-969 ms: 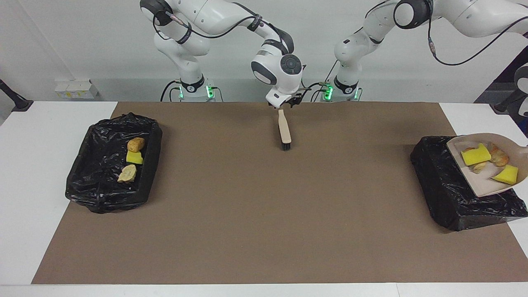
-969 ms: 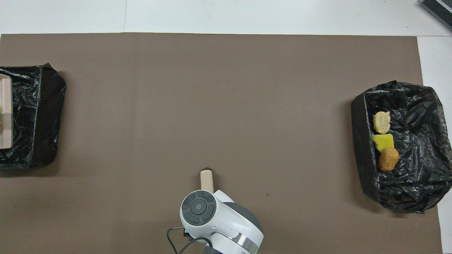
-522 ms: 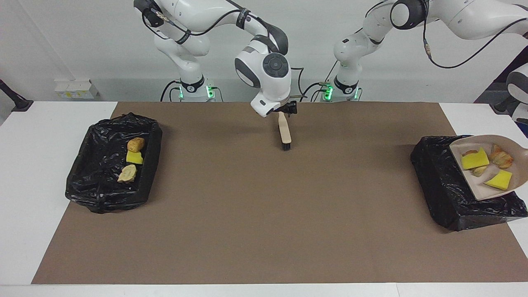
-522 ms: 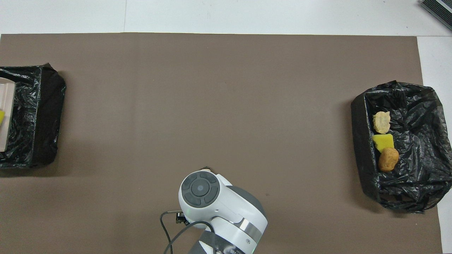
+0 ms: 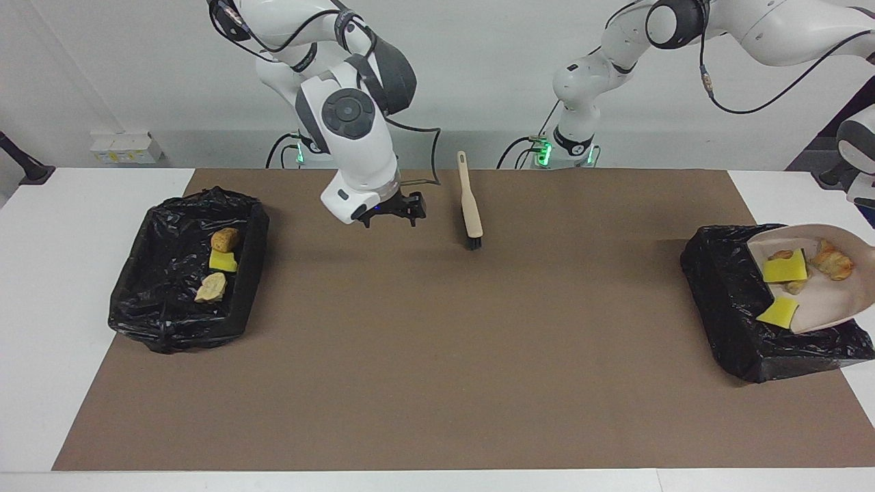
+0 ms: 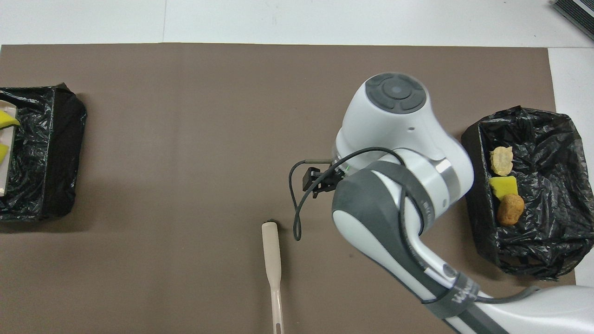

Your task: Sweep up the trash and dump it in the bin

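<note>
The right gripper (image 5: 389, 212) is hanging over bare brown mat (image 5: 437, 355) between the brush (image 5: 469, 205) and the bin at the right arm's end (image 5: 171, 321), its fingers spread apart and holding nothing. The brush is lying flat on the mat near the robots, handle toward them and dark bristles pointing away, apart from the gripper. That bin, lined with a black bag, is holding three pieces of trash in a row: a brown oval lump (image 5: 225, 239), a yellow wedge (image 5: 223, 261) and a pale beige lump (image 5: 210, 288). At the left arm's end of the table, the beige dustpan (image 5: 830, 301) is being held tilted over the second black-bagged bin (image 5: 738, 321), its lip down toward the bin's opening. Four pieces are sitting in the pan: a yellow wedge (image 5: 784, 266), a second yellow wedge (image 5: 778, 313) at the pan's lower lip and partly over the edge, a small beige lump (image 5: 793, 288) between them, and a golden-brown rough lump (image 5: 832, 260) higher in the pan. The left gripper is out of frame in both views, so I cannot tell its grip on the pan's handle.
</note>
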### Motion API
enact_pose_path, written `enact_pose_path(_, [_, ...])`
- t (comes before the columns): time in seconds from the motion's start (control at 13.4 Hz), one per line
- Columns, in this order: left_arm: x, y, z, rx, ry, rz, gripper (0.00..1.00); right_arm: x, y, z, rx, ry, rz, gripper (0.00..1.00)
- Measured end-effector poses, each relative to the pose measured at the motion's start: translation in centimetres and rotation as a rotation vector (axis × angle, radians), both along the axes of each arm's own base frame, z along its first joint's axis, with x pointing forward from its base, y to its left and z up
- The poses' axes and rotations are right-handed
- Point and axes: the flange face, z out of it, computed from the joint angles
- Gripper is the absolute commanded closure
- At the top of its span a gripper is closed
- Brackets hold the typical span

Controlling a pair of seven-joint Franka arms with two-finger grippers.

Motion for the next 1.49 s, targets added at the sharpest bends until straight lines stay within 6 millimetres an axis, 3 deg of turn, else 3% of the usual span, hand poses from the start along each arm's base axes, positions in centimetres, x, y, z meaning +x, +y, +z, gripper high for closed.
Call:
enact_pose_path(0.22, [0.4,-0.6,0.5,0.055,0.01,-0.026,1.0,1.3,-6.9,3.1,-0.035,-0.078,0.074,0.0])
enact_pose_path(0.37, [1.0,-2.1,1.4,0.126,0.009,-0.047,1.0,1.7,-12.0,5.2,-0.054,-0.118,0.098,0.0])
enact_pose_path(0.6, [0.8,-3.1,4.2,0.226,-0.022,-0.046,1.0,1.6,-19.0,7.4,-0.084,-0.151,0.027,0.0])
enact_pose_path(0.82, [-0.6,-2.4,7.4,0.269,-0.048,-0.022,1.0,1.2,-26.2,8.4,-0.109,-0.162,-0.06,0.0])
enact_pose_path(0.97, [-1.6,-2.6,9.4,0.277,-0.057,0.0,1.0,0.7,-28.6,9.1,-0.112,-0.172,-0.063,0.0])
enact_pose_path(1.12, [-1.9,-4.6,10.0,0.239,-0.046,0.011,1.0,-0.1,-29.8,10.5,-0.114,-0.194,-0.086,0.0])
enact_pose_path(1.27, [-1.1,-8.6,8.4,0.14,-0.05,-0.007,1.0,-0.8,-29.9,11.8,-0.117,-0.215,-0.112,0.0])
enact_pose_path(1.49, [0.1,-14.5,4.4,-0.025,-0.051,-0.011,1.0,-1.0,-29.4,12.0,-0.117,-0.214,-0.121,0.0])
